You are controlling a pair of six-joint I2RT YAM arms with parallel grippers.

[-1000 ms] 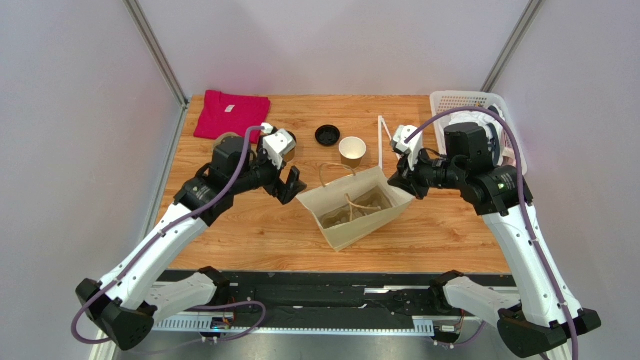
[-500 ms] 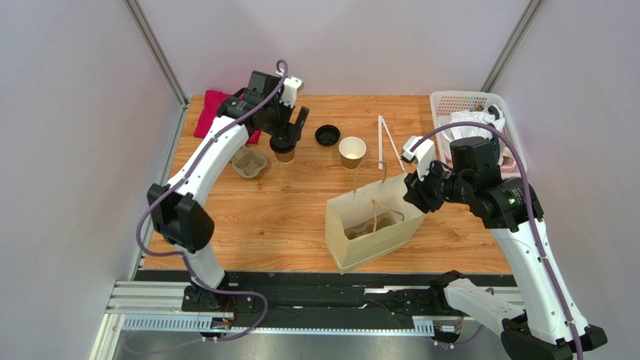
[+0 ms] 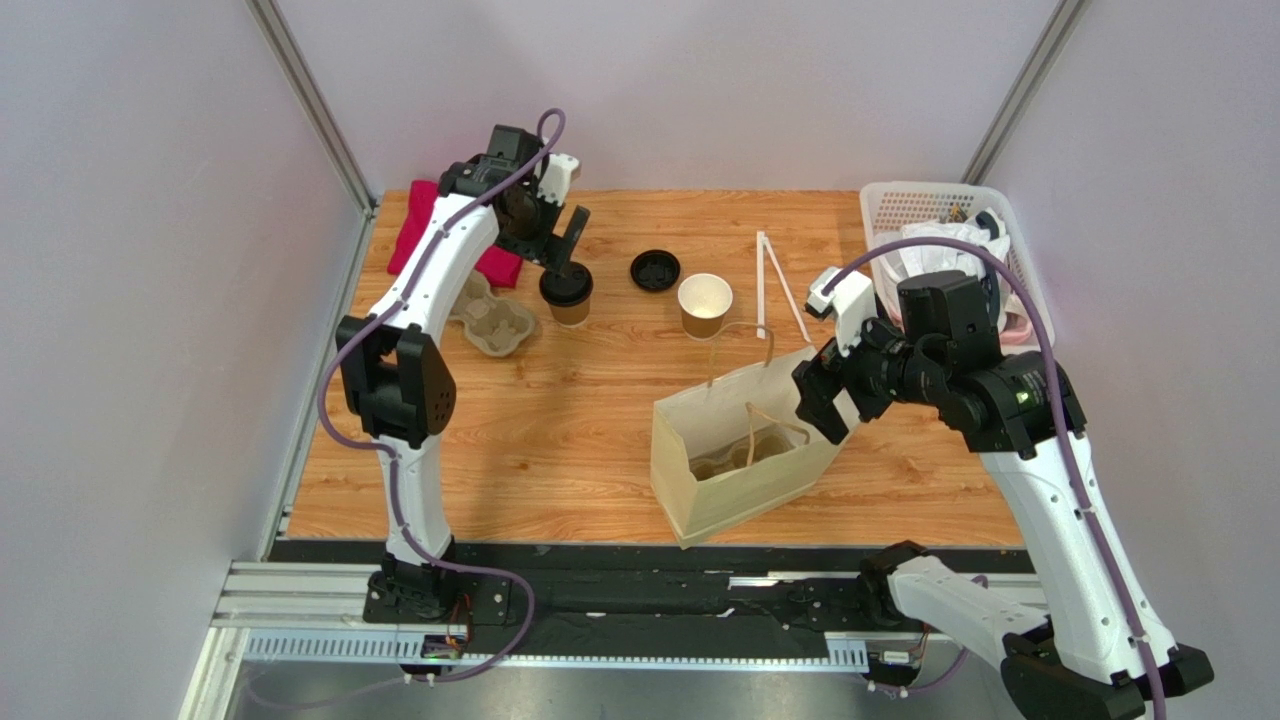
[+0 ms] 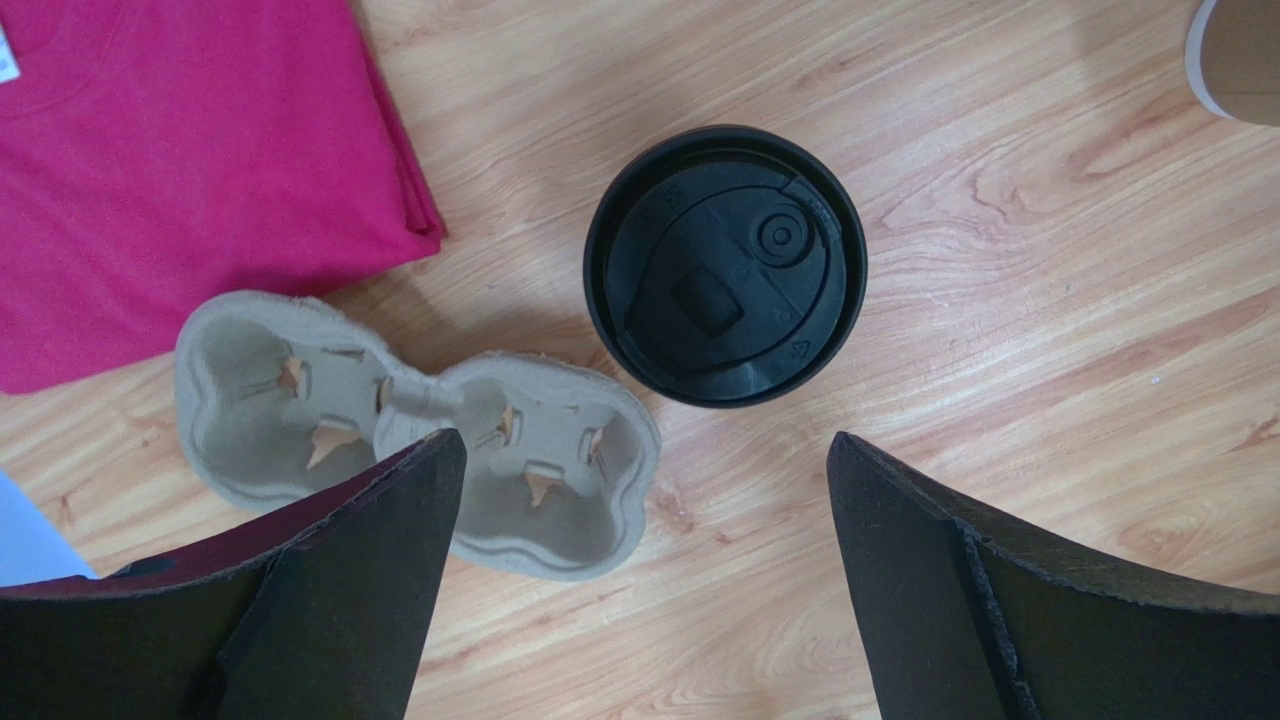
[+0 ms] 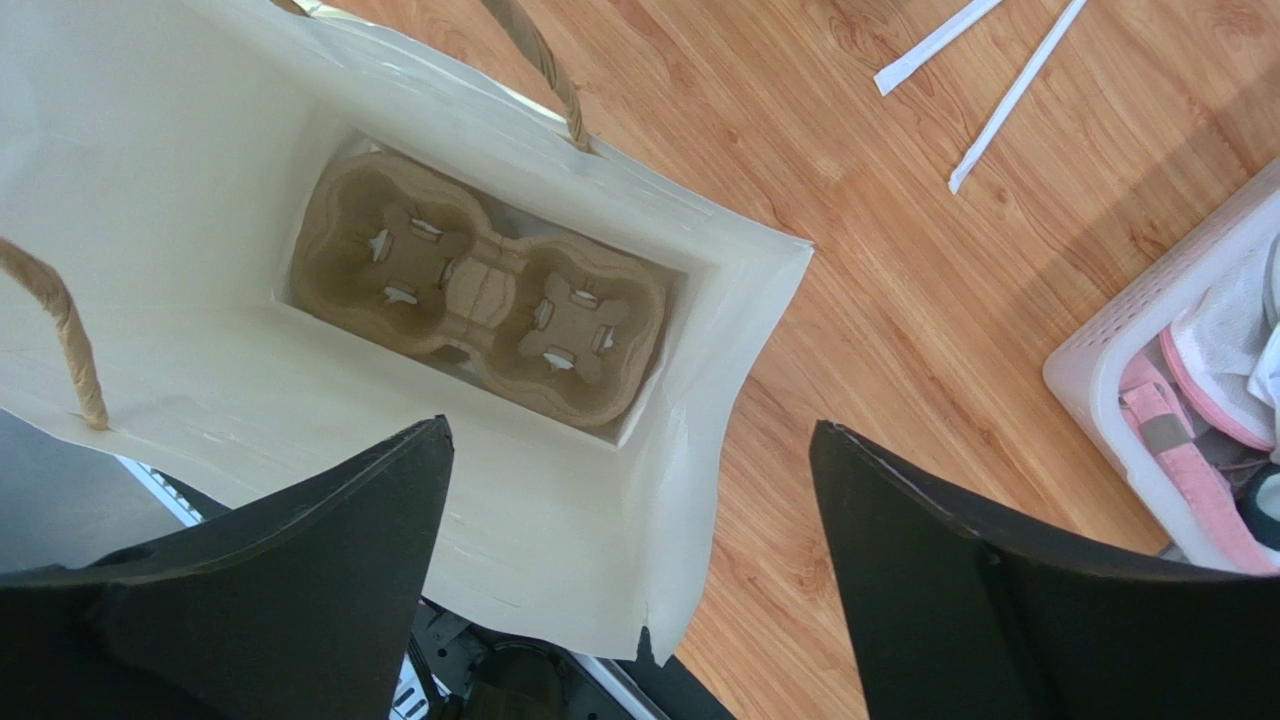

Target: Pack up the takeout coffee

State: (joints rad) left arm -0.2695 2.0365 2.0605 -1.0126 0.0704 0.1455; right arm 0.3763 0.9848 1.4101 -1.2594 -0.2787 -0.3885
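Note:
The takeout coffee (image 4: 726, 266), a tan cup under a black lid (image 3: 567, 288), stands upright at the back left of the table. My left gripper (image 4: 639, 450) hovers just above and near it (image 3: 565, 252), open, with nothing between its fingers. The cream paper bag (image 3: 744, 450) stands open in the middle. A pulp cup carrier (image 5: 481, 293) lies on its bottom. My right gripper (image 5: 628, 435) is open above the bag's right wall (image 5: 721, 375) and holds nothing (image 3: 819, 398).
A second pulp carrier (image 4: 406, 428) lies left of the coffee (image 3: 501, 320), beside a red shirt (image 4: 166, 165). A loose black lid (image 3: 654, 270), an open tan cup (image 3: 705, 302) and white straws (image 3: 769, 278) lie behind the bag. A white basket (image 3: 962, 240) stands at the back right.
My left arm swung from the bag to the back left, over the lidded cup. The bag now stands upright, and my right gripper has opened and let go of its edge.

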